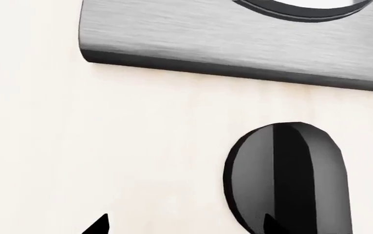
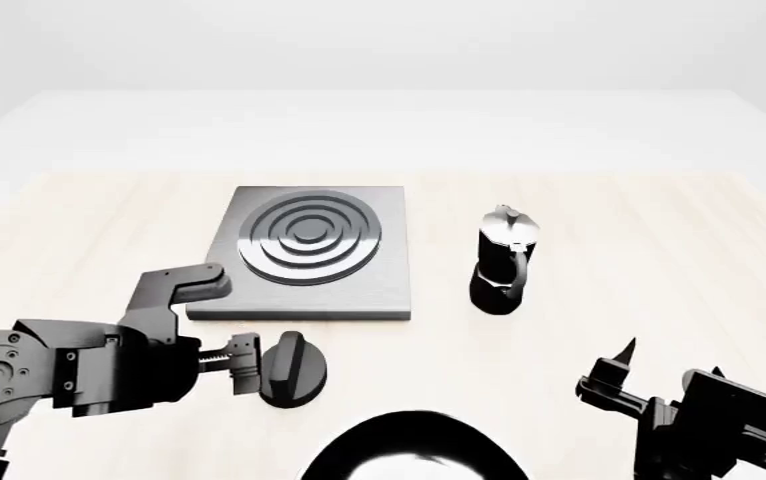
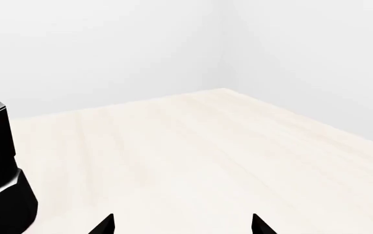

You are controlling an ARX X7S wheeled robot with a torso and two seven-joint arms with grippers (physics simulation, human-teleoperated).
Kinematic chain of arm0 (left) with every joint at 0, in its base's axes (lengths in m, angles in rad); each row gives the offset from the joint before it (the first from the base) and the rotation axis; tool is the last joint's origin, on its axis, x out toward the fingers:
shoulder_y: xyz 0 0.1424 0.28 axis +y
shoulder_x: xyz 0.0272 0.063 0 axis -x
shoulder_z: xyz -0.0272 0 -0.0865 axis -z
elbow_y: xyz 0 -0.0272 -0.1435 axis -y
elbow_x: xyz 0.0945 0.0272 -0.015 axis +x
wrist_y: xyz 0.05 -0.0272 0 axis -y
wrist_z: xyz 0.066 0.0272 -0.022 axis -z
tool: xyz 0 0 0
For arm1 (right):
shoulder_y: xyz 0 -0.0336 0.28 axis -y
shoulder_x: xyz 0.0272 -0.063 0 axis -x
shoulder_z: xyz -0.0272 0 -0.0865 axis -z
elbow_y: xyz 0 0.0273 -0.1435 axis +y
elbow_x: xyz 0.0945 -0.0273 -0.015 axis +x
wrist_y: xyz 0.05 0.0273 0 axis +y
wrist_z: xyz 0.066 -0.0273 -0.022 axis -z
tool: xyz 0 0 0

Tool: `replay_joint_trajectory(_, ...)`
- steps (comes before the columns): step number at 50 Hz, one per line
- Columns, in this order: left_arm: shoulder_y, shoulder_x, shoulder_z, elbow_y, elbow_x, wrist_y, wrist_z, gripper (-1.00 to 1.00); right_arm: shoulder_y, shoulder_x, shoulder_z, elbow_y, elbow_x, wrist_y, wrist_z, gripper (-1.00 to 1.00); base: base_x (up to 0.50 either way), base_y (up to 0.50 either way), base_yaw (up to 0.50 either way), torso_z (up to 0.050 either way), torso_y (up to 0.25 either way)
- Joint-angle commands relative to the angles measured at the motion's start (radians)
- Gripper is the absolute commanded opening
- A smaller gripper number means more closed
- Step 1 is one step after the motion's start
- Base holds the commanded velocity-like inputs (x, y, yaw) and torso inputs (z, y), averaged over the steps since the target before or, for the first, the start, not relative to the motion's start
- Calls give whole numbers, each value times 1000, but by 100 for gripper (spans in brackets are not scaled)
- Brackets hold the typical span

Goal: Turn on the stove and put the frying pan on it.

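Knob [image 2: 292, 368] at lower left is beside the left gripper [image 2: 252, 362], spread and not yet clamped, for turning; right gripper [image 2: 619, 372] is held open, empty.

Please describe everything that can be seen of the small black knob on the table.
The knob is a round, glossy black disc with a raised straight bar across its face. It rests on the pale wooden table, just in front of the grey stove plate and apart from it. The left gripper reaches it from the side; its fingertips are at the knob's edge, but a firm grip cannot be confirmed.
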Motion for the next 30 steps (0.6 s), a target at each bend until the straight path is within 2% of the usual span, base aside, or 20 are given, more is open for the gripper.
replay_joint_trajectory(1, -6, 3, 23, 0, 18, 5, 41, 100, -2, 3, -4, -2, 4, -1, 4, 100, 0, 0, 0, 0, 0)
replay_joint_trajectory(30, -25, 12, 84, -44, 86, 37, 155, 100, 1, 10, -16, 11, 9, -10, 10, 100, 0, 0, 0, 0, 0)
